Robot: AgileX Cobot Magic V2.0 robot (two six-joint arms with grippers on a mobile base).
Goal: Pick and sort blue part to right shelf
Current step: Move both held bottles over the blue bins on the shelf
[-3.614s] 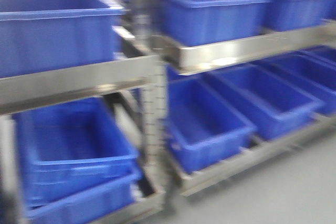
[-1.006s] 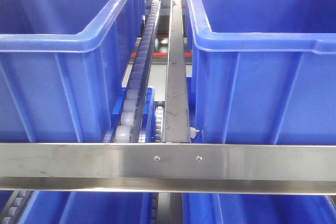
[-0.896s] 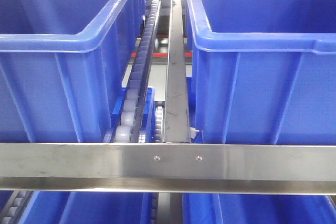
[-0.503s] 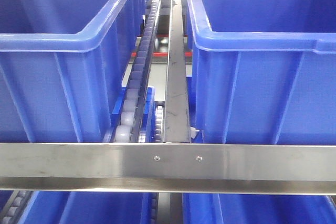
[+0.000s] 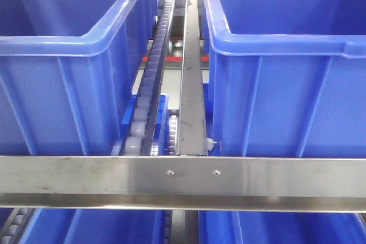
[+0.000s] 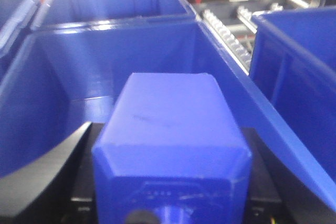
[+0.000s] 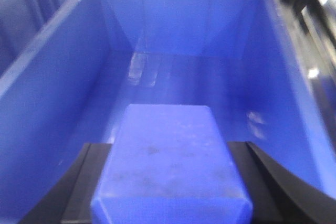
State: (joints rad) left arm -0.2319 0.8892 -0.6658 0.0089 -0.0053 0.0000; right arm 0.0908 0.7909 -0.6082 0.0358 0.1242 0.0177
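Each gripper, left [image 6: 170, 203] and right [image 7: 170, 203], clamps a matte, flat-sided blue part [image 6: 170, 140] above a glossy plastic bin [image 7: 58, 82] on the right shelf [image 5: 183, 176] with brushed-steel rail; no writing legible.

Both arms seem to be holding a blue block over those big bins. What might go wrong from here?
The left end effector holds its blue part close to the bin's right wall; a sideways drift might clip it. Blue on blue, a dropped part may be hard to spot in the right bin. Neither part shows in the front view.
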